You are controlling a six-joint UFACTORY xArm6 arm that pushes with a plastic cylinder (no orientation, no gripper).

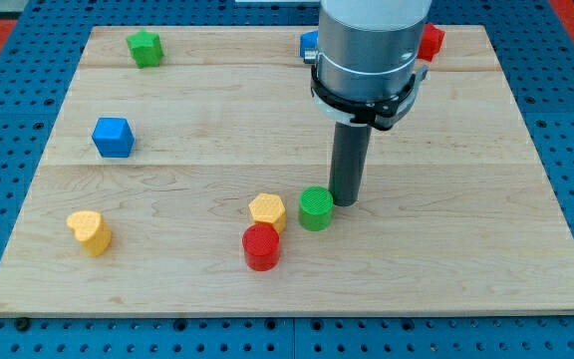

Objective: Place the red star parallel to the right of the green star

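Smooth pale wooden board (526,179) on blue pegboard. My tip (345,202), end of plain dark rod, no jaws to read, touches ribbed green plastic cylinder (316,208) at its left. Beyond: yellow hexagon block (267,211), red cylinder (261,246). Red star block (430,41) far above-right, half hidden by arm. Green star block (145,47) far upper-left.

We take the green cylinder (316,208) as landmark: the yellow hexagon (267,211) lies just to its left, the red cylinder (261,246) below-left, the green star (145,47) far toward the counter's (466,249) top-left corner.
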